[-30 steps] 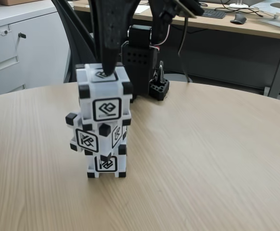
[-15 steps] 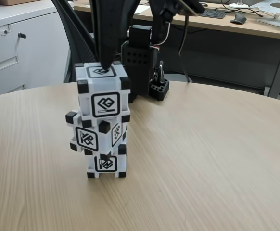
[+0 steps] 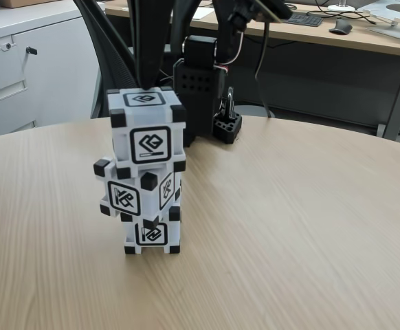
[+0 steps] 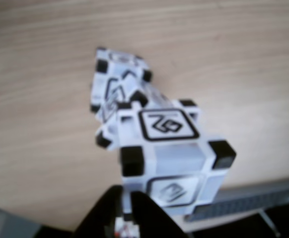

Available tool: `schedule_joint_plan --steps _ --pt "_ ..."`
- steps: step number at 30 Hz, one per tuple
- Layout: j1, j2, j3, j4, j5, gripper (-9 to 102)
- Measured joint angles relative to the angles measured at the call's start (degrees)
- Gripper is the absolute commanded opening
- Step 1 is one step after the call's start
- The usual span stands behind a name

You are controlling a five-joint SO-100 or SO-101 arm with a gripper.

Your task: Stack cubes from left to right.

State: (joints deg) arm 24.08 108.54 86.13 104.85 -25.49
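On the round pale wooden table (image 3: 289, 227), my fixed view shows three white translucent plastic cubes with black corners stacked in a tower: top cube (image 3: 147, 129), twisted middle cube (image 3: 137, 194), bottom cube (image 3: 152, 234). From the wrist, I look down on the top cube's (image 4: 172, 153) face. My black gripper (image 3: 147, 81) touches the cube's back edge, fingers drawn narrow, holding nothing. Behind stand a white cabinet (image 3: 28, 69) and a desk (image 3: 365, 38).

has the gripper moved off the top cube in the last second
No. In the fixed view the gripper has slid back: its tip pressed the top cube's upper face before and now touches its back edge. The lower two cubes kept their place, but the top cube shifted.
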Motion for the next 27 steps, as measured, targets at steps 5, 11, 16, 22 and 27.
schedule_joint_plan --steps 5,11,16,22,27 --pt "0.0 1.05 0.18 0.0 0.53 0" --pt "0.09 5.45 0.26 0.0 2.11 0" --pt "0.09 13.45 0.26 0.0 3.43 0" --pt "0.09 23.91 0.26 0.0 5.8 0" --pt "0.09 30.5 0.26 0.0 6.68 0"
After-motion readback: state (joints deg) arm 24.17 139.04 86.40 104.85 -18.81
